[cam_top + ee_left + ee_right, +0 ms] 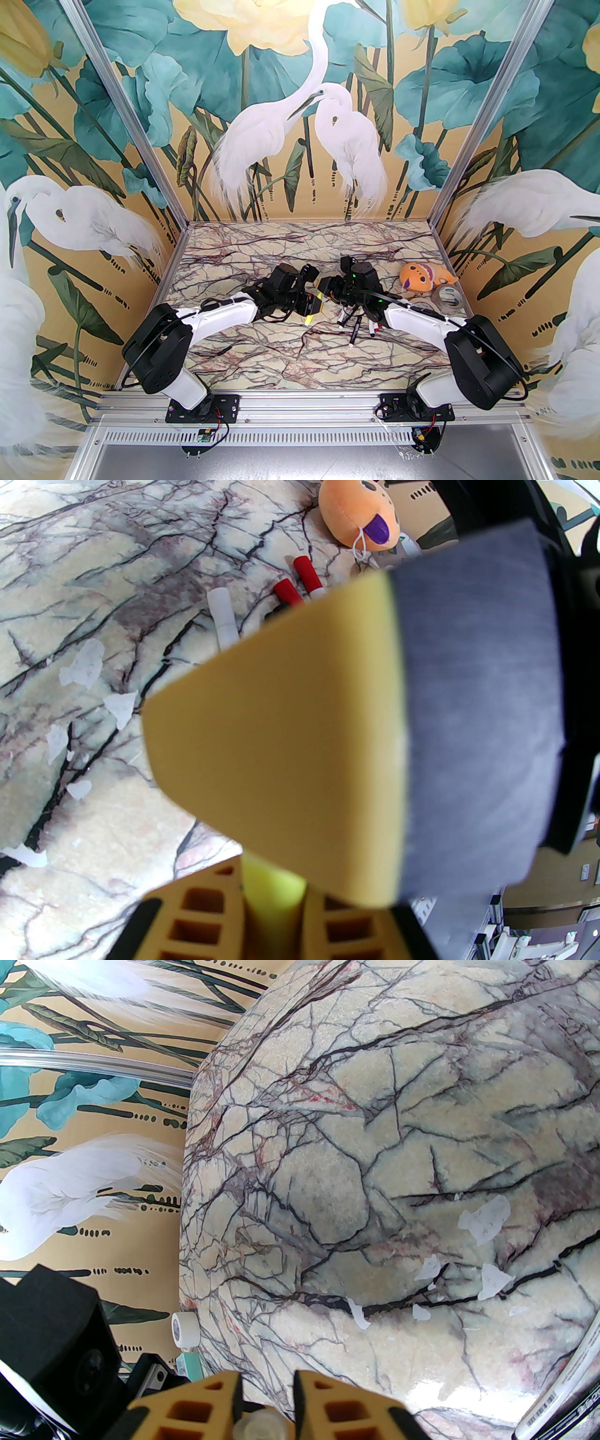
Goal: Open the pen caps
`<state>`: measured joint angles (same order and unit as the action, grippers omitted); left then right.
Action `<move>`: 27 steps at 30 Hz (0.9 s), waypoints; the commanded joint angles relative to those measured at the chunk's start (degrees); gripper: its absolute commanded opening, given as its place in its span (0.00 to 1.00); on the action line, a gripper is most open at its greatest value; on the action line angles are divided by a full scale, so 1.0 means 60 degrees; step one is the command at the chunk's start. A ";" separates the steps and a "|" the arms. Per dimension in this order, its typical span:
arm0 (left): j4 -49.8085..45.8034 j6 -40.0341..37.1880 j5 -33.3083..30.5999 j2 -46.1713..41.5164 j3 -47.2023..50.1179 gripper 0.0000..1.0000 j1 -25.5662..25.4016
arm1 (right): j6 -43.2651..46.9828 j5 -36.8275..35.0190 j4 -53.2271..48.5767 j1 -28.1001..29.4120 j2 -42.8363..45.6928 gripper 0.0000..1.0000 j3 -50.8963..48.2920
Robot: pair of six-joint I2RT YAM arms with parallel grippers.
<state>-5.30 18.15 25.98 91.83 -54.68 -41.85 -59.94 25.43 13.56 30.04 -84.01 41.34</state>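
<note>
- Broadly, the job looks barely past its start. On the tabletop (262, 262) one pen is being worked on while a small heap waits, and I see no loose cap lying apart.
- Left claw (274, 904) is clenched on the yellow pen (272, 883), which it holds above the middle of the tabletop with the barrel running up between its fingers.
- Right claw (267, 1382) meets it head-on and is clenched too, pinching a pale stub (258, 1424). I take the stub to be the far end of that pen, likely its cap.
- Whether that cap has parted from the barrel I cannot tell, because the right claw's broad finger covers the join in the left wrist view.
- Soft toy (422, 277) and tape roll (447, 296) sit by the right edge and play no part in the job.
- Loose pens (355, 329) lie together just toward the near edge from the claws, a little right of the middle.
- Red caps (287, 591) show on two of them, at least one seeming seated on a white barrel, so I judge those unopened. The darker ends are too small to read.
- What remains, as I judge it, is pulling this pair apart and then working through the heap.
</note>
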 commanded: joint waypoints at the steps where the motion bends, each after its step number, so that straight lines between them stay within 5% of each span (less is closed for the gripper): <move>1: 0.0140 -0.0199 0.0422 -0.0217 0.0118 0.09 0.0031 | 0.0084 -0.0075 -0.0038 0.0048 -0.0084 0.17 0.0240; 16: 0.1379 0.0073 0.2759 -0.1633 0.1506 0.06 0.0683 | 0.0963 0.0687 0.0009 -0.0385 0.1072 0.13 0.0497; 27: -0.0401 -0.0984 0.0765 -0.1598 0.1139 0.05 0.0389 | 0.0852 -0.1534 -0.2472 -0.0378 0.1317 0.11 0.1401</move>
<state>-0.58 16.10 35.07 83.22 -47.35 -38.70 -54.81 24.64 3.36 28.73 -77.23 47.27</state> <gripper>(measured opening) 0.183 0.177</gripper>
